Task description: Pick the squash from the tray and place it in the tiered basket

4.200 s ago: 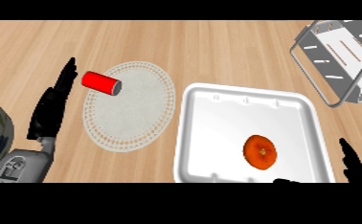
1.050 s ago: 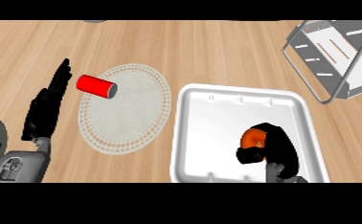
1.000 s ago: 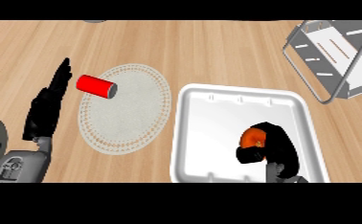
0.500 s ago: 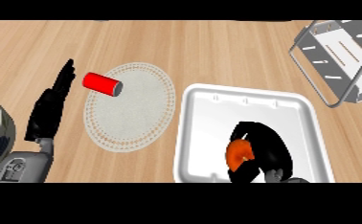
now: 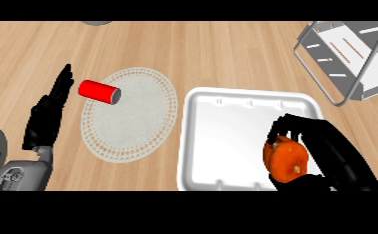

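Head view, looking steeply down on a pale wooden counter [image 5: 192, 43]. Low at about five o'clock, a round orange squash [image 5: 286, 160] held up above a white rectangular plastic tray [image 5: 221, 128], toward the tray's near right corner. Wrapped over it from the right, the robot's black right hand [image 5: 325, 143], fingers [image 5: 284, 125] curled across the squash's far side and top, gripping it. No clear long axis to the squash, roughly as wide as tall, with a small dark stem spot facing up. At about two o'clock, close to the tray's far right corner, a grey wire tiered basket [image 5: 332, 58], partly cut off by the edge. From the held squash, basket lying up and slightly right, so likely carry away from the body toward one o'clock. At nine o'clock, the black left hand [image 5: 48, 115] resting open, fingers straight and together, pointing up, much farther from squash and basket. Just beside it, a red cylindrical can [image 5: 99, 91] lying on its side on the edge of a round beige woven placemat [image 5: 129, 115]
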